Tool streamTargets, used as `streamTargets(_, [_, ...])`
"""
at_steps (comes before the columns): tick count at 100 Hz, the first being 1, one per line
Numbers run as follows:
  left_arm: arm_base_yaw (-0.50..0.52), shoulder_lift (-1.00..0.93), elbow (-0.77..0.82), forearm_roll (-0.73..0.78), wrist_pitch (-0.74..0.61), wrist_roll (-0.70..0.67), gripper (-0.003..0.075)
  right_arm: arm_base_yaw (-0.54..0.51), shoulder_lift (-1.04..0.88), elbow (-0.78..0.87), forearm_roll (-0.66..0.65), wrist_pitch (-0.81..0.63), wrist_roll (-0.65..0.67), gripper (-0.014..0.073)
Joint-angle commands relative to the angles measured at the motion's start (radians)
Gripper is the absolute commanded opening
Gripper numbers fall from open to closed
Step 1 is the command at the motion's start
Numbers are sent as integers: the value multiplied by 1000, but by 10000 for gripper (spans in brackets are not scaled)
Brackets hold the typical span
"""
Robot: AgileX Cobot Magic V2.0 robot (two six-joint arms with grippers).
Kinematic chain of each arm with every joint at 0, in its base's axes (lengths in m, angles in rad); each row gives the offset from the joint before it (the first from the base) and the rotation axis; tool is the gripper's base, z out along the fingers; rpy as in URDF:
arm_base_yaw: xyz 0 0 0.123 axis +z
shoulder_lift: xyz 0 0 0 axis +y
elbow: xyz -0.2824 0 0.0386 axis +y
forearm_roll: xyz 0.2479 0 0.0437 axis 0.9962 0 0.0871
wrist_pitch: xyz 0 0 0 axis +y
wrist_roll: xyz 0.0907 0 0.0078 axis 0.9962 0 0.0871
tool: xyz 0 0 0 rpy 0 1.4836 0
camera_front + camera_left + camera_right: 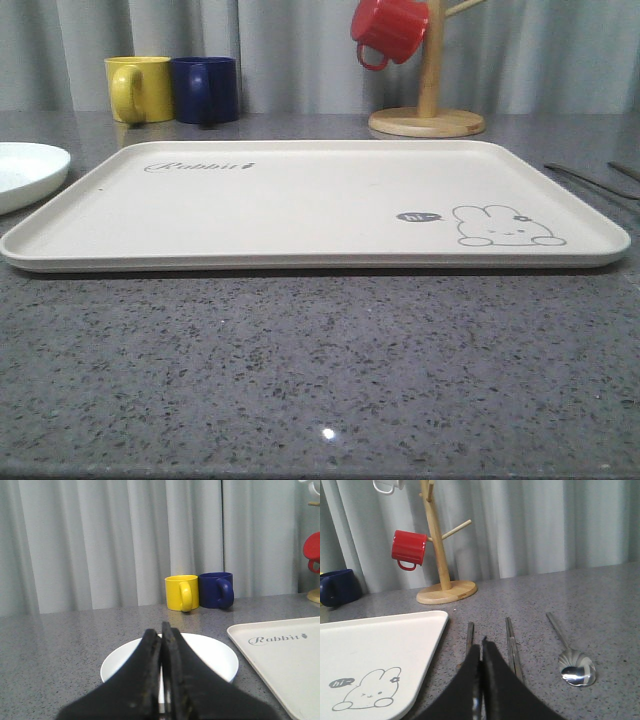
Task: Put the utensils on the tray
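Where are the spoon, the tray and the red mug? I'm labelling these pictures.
spoon [577, 669]: right wrist view, on its bowl.
tray [300, 205]: front view, on its bare middle.
red mug [391, 27]: front view, on its side wall.

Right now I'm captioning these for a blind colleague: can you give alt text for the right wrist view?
A shut black right gripper points over a grey speckled table at a silver spoon and two slim metal utensils, all lying beside a cream rabbit-print tray. Behind stand a wooden mug tree holding a red mug, and grey curtains.
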State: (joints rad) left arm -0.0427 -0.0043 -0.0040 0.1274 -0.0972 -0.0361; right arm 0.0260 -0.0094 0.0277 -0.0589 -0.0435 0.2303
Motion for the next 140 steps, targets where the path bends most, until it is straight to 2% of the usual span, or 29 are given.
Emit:
streamTargets(1, [4, -33, 43, -3, -78, -9, -18, -3, 9, -19, -8, -85, -7, -68])
streamTargets(28, [4, -33, 39, -3, -84, -9, -18, -3, 9, -19, -8, -85, -7, -68])
streamTargets(42, [4, -25, -19, -3, -57, -9, -18, -3, 9, -19, -8, -85, -7, -68])
streamTargets(67, [4, 125, -326, -10, 245, -9, -18, -3, 9, -19, -8, -85, -7, -68])
streamTargets(89, [4, 387, -667, -10, 608, -9, -18, -3, 9, -19, -8, -85, -7, -68])
streamTargets(104, [2, 563, -843, -10, 803, -9, -18, -3, 9, -19, -8, -85, -7, -68])
streamTargets(117, [2, 676, -918, -10, 870, -9, -18, -3, 9, -19, -8, -85, -7, -68])
streamTargets(140, [2, 797, -930, -10, 875, -9, -17, -3, 9, -19, -8, -85, -7, -68])
